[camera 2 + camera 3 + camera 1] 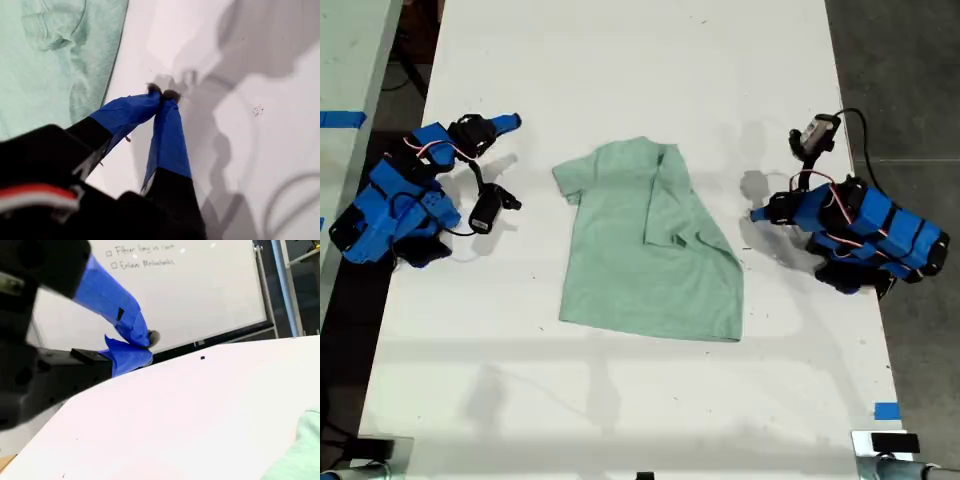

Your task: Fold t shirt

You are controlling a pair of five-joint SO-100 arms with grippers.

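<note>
The pale mint-green t shirt [640, 250] lies flat in the middle of the white table [620, 60], and its side at the exterior view's right is folded inward over the body. My first gripper [757, 213] is shut and empty just off that folded side. In the first wrist view its blue tips [162, 95] meet over bare table beside the t shirt's edge [60, 50]. My second gripper [510, 122] is at the exterior view's left, shut and empty, away from the cloth. The second wrist view shows its tips [147, 340] closed and a corner of the t shirt [300, 455].
Blue tape marks [886, 410] sit near the table's front corner at the exterior view's right. Another table with tape [342, 119] stands at the exterior view's left. A whiteboard [200, 290] stands beyond the table's far end. Dark floor borders both long edges.
</note>
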